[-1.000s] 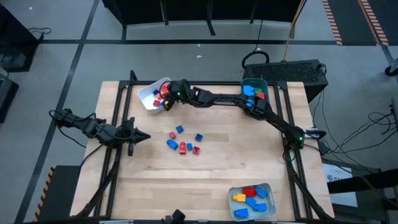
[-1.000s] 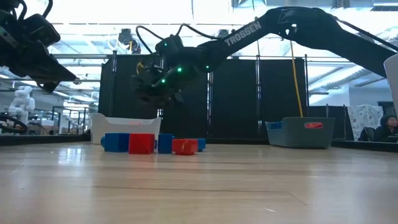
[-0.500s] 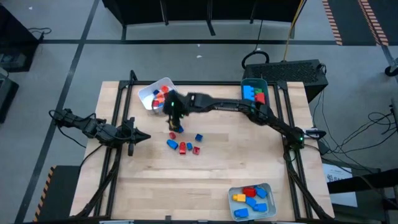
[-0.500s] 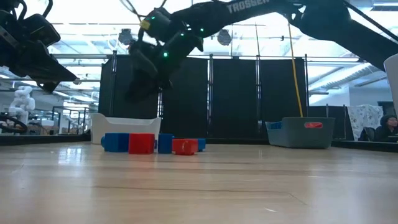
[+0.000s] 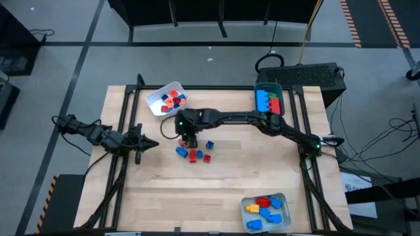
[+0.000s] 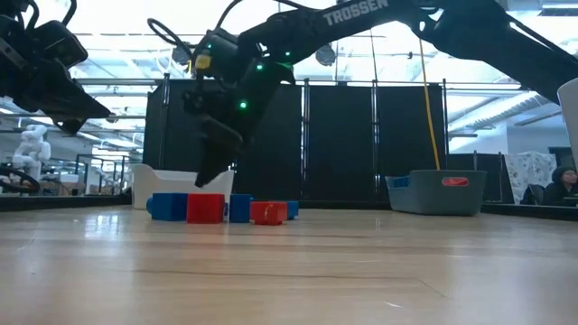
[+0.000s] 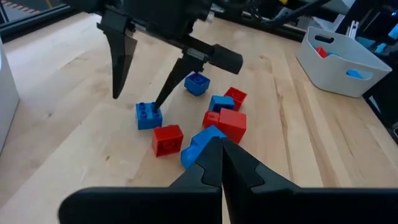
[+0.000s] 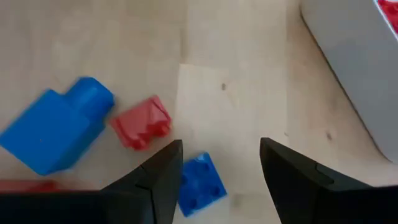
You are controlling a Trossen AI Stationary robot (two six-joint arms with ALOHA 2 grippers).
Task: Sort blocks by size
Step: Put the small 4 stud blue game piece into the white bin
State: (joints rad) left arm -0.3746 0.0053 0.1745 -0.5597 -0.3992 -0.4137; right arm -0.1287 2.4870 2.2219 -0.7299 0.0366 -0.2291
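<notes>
My right claw [image 7: 138, 93] hangs wide and empty just above a small blue studded plastic brick [image 7: 148, 116] at the wooden worktop's [image 5: 230, 190] centre. My left claw [image 5: 152, 144], pinched closed, waits at mid-left.

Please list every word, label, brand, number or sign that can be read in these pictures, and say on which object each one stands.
"TROSSEN": white letters on the dark right arm, read in the low view.
No other text can be read. The blocks, the white tray and the teal tray show no readable marks in any view.
</notes>
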